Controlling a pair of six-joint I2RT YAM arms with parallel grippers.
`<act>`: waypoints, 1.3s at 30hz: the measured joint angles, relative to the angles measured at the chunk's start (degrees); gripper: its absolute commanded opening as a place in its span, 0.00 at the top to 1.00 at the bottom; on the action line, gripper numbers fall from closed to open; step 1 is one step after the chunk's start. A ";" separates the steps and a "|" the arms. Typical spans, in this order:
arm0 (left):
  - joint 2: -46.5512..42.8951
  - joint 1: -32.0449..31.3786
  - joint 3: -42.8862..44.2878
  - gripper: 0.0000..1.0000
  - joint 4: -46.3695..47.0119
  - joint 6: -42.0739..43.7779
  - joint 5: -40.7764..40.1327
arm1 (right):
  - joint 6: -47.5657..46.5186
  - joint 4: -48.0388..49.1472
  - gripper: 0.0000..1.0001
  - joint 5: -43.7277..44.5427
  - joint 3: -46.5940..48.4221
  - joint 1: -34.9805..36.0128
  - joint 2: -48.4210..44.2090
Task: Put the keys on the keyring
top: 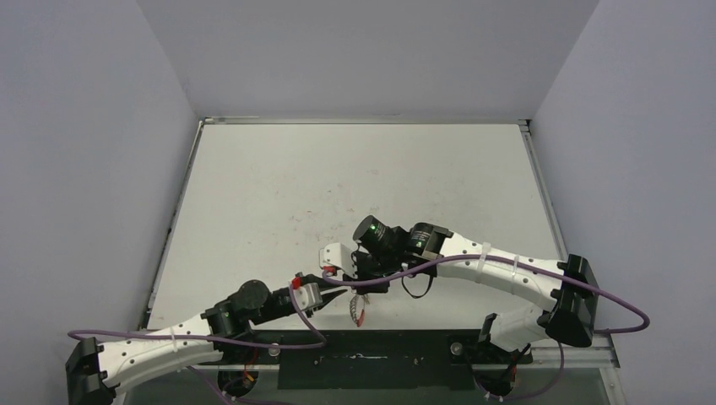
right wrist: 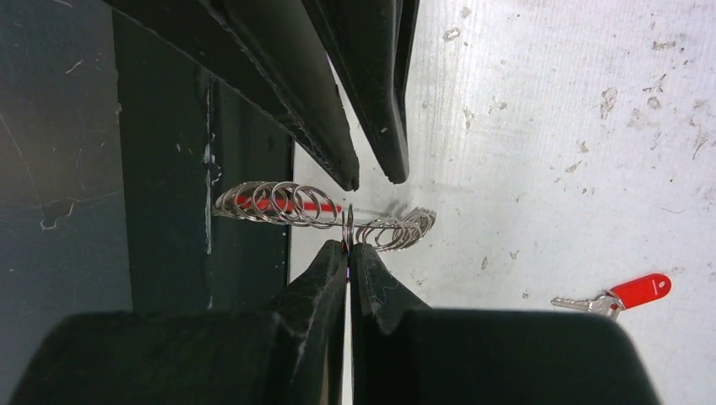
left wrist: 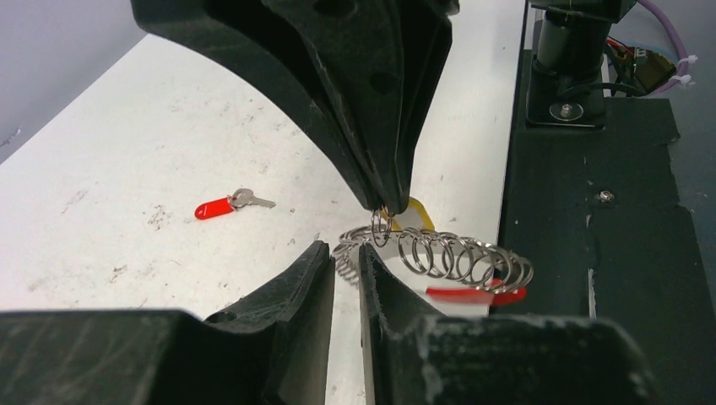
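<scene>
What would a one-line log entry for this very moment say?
right gripper: shut on yellow key at keyring | left gripper: slightly open beside keyring | red key: loose on table

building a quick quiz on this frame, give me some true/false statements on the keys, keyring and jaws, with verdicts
1. The red-headed key lies loose on the table, apart from both grippers. True.
2. The right gripper has its jaws wide open. False: they are pinched shut on the small ring of the yellow-headed key.
3. The keyring hangs in the air above the table's near edge, its red-sleeved end dangling. True.
4. The left gripper holds the red-headed key. False: its jaws stand slightly apart beside the keyring, and that key lies off to the side.
</scene>
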 measured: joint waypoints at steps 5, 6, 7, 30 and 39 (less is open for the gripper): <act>1.81 0.00 0.00 0.83 0.11 -0.07 -0.11 | 0.31 -1.36 1.00 0.76 1.79 1.07 0.35; 2.47 0.00 0.00 0.83 0.37 -0.07 -0.02 | 0.33 -1.57 1.00 0.81 2.01 1.18 0.37; 3.28 0.00 0.00 0.83 0.68 -0.09 0.13 | 0.35 -1.68 1.00 0.87 2.16 1.36 0.46; 5.99 0.00 0.00 0.82 6.54 -0.28 4.31 | 0.59 -2.62 1.00 1.95 2.45 2.16 2.69; 4.76 0.00 0.00 0.80 4.70 -0.92 5.92 | 0.81 -2.19 1.00 2.91 2.45 2.16 2.69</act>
